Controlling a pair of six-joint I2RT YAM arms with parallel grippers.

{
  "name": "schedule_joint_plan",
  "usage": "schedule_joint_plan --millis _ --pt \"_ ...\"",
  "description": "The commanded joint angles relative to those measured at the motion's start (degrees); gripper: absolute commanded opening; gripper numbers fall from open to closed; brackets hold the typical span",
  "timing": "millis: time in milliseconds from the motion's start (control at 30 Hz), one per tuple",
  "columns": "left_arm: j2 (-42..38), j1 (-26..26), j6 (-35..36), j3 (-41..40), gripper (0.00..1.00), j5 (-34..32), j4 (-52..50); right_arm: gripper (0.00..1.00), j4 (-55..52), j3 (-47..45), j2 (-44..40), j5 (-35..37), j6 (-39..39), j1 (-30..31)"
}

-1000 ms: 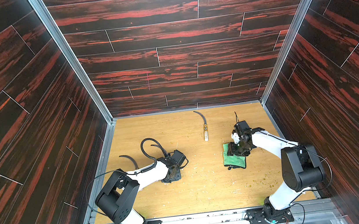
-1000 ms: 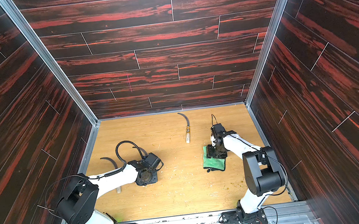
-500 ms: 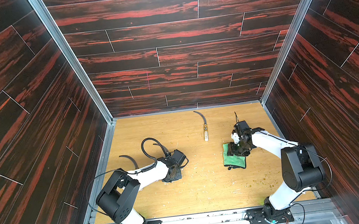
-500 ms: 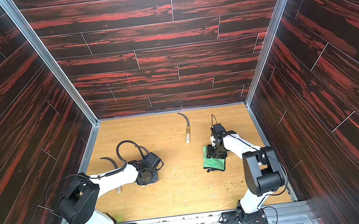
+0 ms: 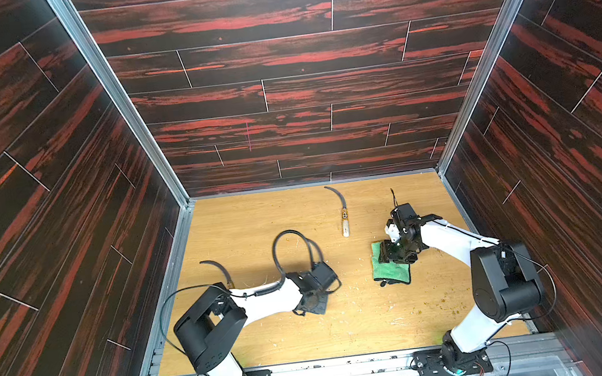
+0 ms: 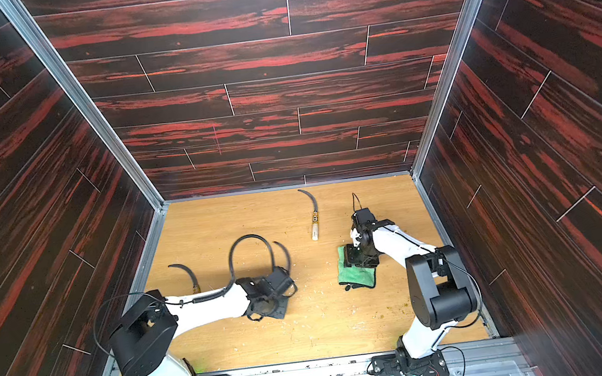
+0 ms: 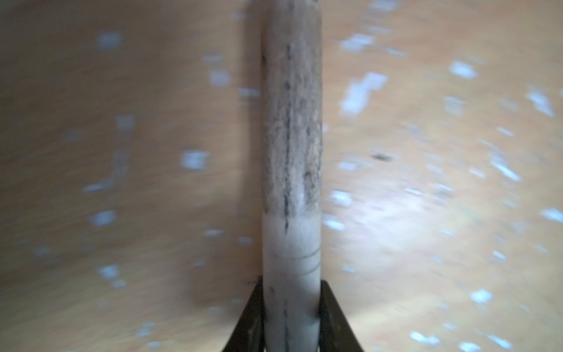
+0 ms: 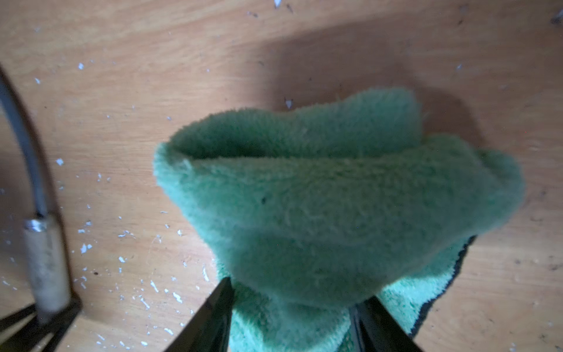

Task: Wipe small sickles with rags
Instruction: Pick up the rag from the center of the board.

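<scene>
My left gripper (image 7: 291,286) is shut on the pale wooden handle (image 7: 291,152) of a small sickle, low over the wooden floor at the left middle (image 5: 314,303). Its thin dark blade (image 6: 284,254) curves up beside the arm's cable. A second sickle (image 5: 342,211) with a yellow-black band lies free near the back wall. A third sickle (image 5: 218,269) lies at the left, its handle under my left arm. The green rag (image 8: 335,198) is bunched between the jaws of my right gripper (image 8: 292,292), partly lifted, its rest on the floor (image 5: 392,271).
A black ribbed cable (image 5: 290,244) loops up from my left arm. Dark red panelled walls (image 5: 64,223) close in three sides. Pale crumbs and specks (image 5: 439,302) dot the wooden floor (image 5: 257,221). A metal rail (image 5: 331,365) runs along the front.
My left gripper has closed on the sickle handle. My left arm has moved to the right with it; my right arm stays almost where it was, still holding the rag.
</scene>
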Motion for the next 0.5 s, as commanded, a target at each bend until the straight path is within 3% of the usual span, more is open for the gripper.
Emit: schedule_joint_plan --millis 0,200,300,333,400,467 --pt "0.0 -2.19 3.73 0.89 0.0 0.72 1.7 0.62 -2.37 1.02 3.1 -0.33 -0.6 0.31" --pt "0.49 -7.95 9.0 1.11 0.0 2.5 3.4 0.58 -2.15 2.34 6.65 0.07 -0.8 0.31" --pt "1.51 -9.19 10.55 1.43 0.0 3.36 4.48 0.24 -1.21 2.21 7.74 -1.32 -1.0 0.32" --pt "1.96 -9.25 10.91 1.61 0.0 3.4 4.75 0.17 -0.86 1.89 7.31 -1.79 -0.86 0.33" --pt "2.91 -9.38 11.38 1.91 0.0 2.88 5.25 0.07 -0.33 0.73 4.78 -2.79 -0.54 0.32" --pt "3.33 -9.37 11.75 1.89 0.0 2.15 6.1 0.03 -1.06 0.02 1.2 -3.04 -0.48 0.36"
